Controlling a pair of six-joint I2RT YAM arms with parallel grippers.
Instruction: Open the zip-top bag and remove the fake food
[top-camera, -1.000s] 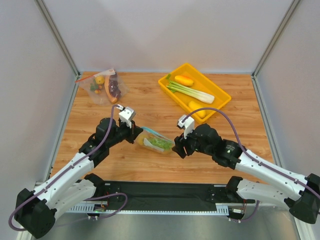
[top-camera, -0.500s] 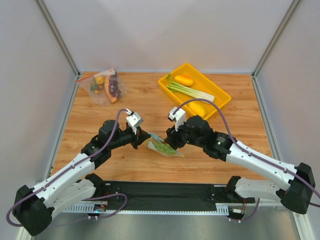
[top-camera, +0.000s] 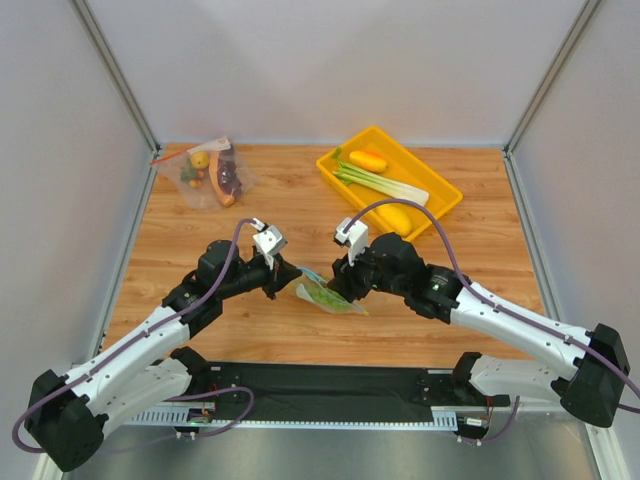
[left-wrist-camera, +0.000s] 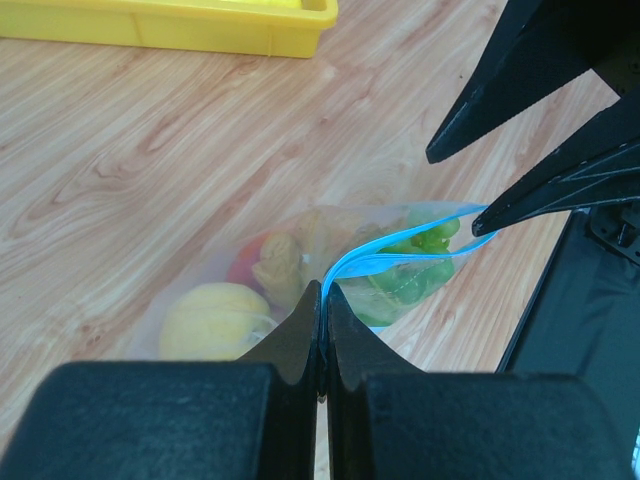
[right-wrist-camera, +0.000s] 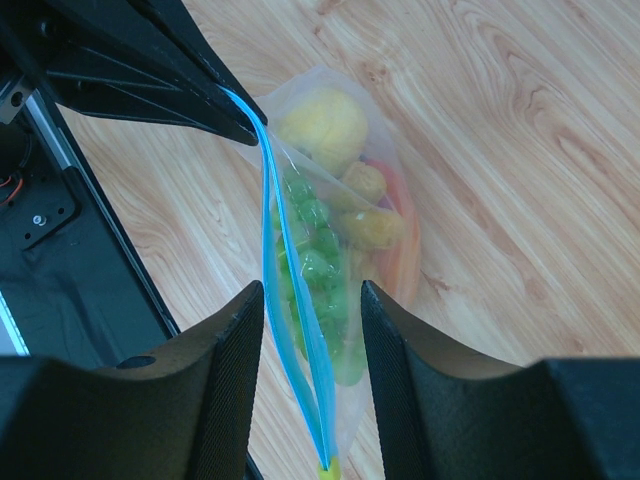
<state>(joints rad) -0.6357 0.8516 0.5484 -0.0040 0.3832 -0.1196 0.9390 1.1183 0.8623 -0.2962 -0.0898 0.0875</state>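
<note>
The zip-top bag (top-camera: 322, 293) hangs just above the table between the two arms, its light-blue zip strip (right-wrist-camera: 290, 310) uppermost. My left gripper (left-wrist-camera: 323, 292) is shut on one end of that strip. My right gripper (right-wrist-camera: 312, 300) is open and straddles the strip near its other end, a finger (right-wrist-camera: 235, 350) on each side and a gap to the plastic. Inside the bag lies the fake food: a round yellow piece (right-wrist-camera: 322, 128), a bunch of green (right-wrist-camera: 320, 265) grapes, a lumpy tan piece and a red-orange fruit (right-wrist-camera: 405, 250).
A yellow tray (top-camera: 418, 161) at the back right holds a leek (top-camera: 380, 182) and orange and yellow pieces. Another clear bag (top-camera: 205, 175) with a red-orange strip lies at the back left. The black base rail (top-camera: 330, 385) runs along the near edge.
The right gripper has moved left and forward onto the bag's mouth, its jaws narrowing. The left gripper has carried the bag a little to the right; both have barely moved in the last half second.
</note>
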